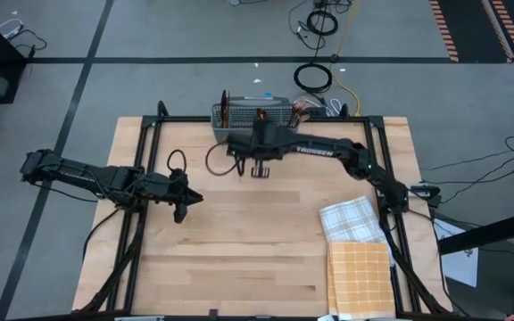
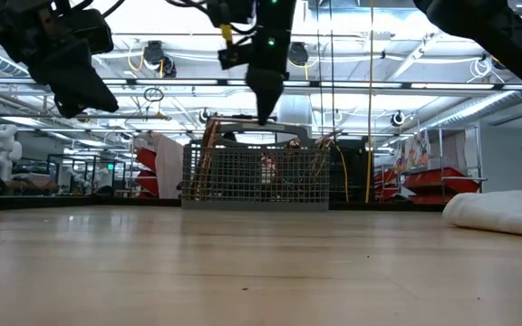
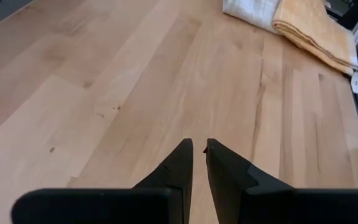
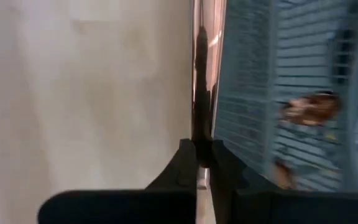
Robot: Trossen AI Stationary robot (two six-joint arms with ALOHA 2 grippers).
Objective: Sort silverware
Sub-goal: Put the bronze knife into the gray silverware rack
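Observation:
The grey mesh caddy (image 1: 250,114) stands at the table's far edge, with several copper pieces of silverware (image 1: 226,107) upright in it. It also shows in the low view as the caddy (image 2: 256,177). My right gripper (image 4: 202,149) is above the table just in front of the caddy, shut on one long copper piece (image 4: 205,56). That piece lies close beside the caddy's mesh wall (image 4: 247,93). In the low view my right gripper (image 2: 265,109) points down. My left gripper (image 3: 199,152) waits slightly open over the table's left half, holding nothing. My right gripper pinches the copper piece between its two fingers at one end (image 4: 202,163). The piece runs on along the fingers and sticks out well past their tips. The fingers point down from above. Whether it is a spoon, fork or knife, I cannot tell.
A white checked cloth (image 1: 351,218) and an orange checked cloth (image 1: 360,276) lie folded at the table's right near corner. Bare wood stretches across the middle (image 1: 257,241). Cables lie on the floor beyond the far edge.

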